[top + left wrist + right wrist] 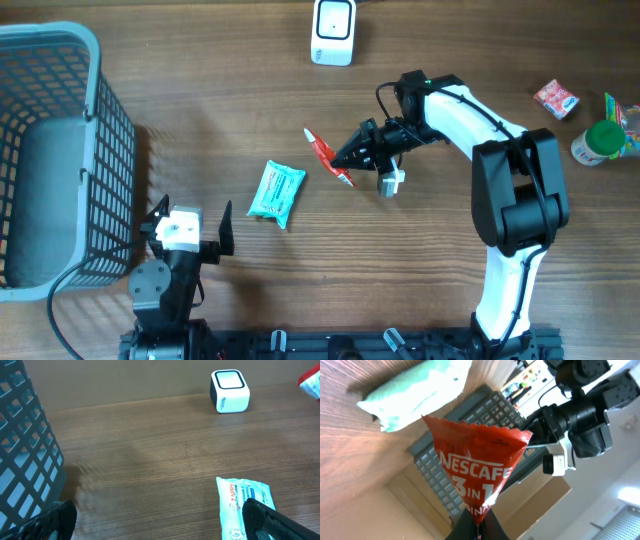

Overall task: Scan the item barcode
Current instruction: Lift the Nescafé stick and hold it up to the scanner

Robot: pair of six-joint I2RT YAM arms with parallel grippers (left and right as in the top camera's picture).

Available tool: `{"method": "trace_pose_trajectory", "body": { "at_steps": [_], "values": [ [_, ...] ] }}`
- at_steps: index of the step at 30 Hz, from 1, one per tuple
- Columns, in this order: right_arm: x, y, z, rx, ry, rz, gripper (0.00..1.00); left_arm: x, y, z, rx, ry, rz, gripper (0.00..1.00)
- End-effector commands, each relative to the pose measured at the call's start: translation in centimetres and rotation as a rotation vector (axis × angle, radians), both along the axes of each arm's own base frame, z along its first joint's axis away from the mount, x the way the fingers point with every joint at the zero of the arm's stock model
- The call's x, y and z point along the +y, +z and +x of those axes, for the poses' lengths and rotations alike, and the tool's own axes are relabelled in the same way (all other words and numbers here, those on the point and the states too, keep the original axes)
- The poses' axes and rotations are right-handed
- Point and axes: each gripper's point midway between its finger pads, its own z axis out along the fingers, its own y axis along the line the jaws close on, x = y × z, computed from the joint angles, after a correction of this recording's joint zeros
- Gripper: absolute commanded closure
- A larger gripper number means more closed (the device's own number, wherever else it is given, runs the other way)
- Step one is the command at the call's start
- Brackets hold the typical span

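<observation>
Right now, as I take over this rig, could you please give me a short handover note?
Left gripper: jaws open, empty, beside the basket.
Right gripper: jaws shut on the red Nescafe sachet, which seems lifted off the table.
White scanner stands at the far table edge, apart from the sachet. The teal wipes pack lies flat between the arms.
Done: sachet is in the grip.
Left: present its barcode to the scanner. The barcode is not visible in any view.
</observation>
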Motion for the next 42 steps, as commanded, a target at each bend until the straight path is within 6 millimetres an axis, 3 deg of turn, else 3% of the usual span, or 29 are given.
{"method": "trace_pose_trajectory", "body": {
  "at_steps": [1,3,6,11,14,16,18,20,21,29,34,37,42],
  "values": [
    [-0.3,-1.8,0.5,-0.105,0.031,-0.041,0.96,-0.3,-0.1,0.0,-0.004,-0.017,0.009,0.0],
    [0.0,-1.9,1.6,-0.326,0.069,0.026,0.96,-0.3,-0.1,0.0,-0.004,-0.017,0.009,0.0],
    [1.0,-0.1,2.1,-0.692,0.158,0.195,0.96,-0.3,-0.1,0.0,-0.004,-0.017,0.009,0.0],
    [0.7,0.1,1.7,-0.887,0.326,-0.022,0.96,-0.3,-0.1,0.0,-0.004,-0.017,0.009,0.0],
    [1.9,3.2,4.5,-1.216,0.38,-0.119,0.96,-0.3,-0.1,0.0,-0.004,-0.017,0.009,0.0],
    [2.0,4.9,8.6,-1.54,0.419,-0.319,0.95,-0.3,-0.1,0.0,-0.004,-0.017,0.009,0.0],
    [3.3,6.8,10.3,-1.769,0.461,-0.345,0.96,-0.3,-0.1,0.0,-0.004,-0.017,0.009,0.0],
    [4.5,8.0,11.5,-1.836,0.405,-0.339,0.95,-0.3,-0.1,0.0,-0.004,-0.017,0.009,0.0],
    [5.2,8.7,13.2,-1.905,0.349,-0.348,0.96,-0.3,-0.1,0.0,-0.004,-0.017,0.009,0.0],
    [5.7,7.3,20.5,-2.006,0.097,-0.472,0.95,-0.3,-0.1,0.0,-0.004,-0.017,0.009,0.0],
    [3.6,4.2,25.1,-1.977,-0.004,-0.589,0.95,-0.3,-0.1,0.0,-0.004,-0.017,0.009,0.0],
    [2.6,3.6,28.3,-1.982,-0.045,-0.634,0.95,-0.3,-0.1,0.0,-0.004,-0.017,0.009,0.0],
    [3.5,1.5,31.5,-1.927,-0.116,-0.582,0.95,-0.3,-0.1,0.0,-0.004,-0.017,0.009,0.0]
  ]
}}
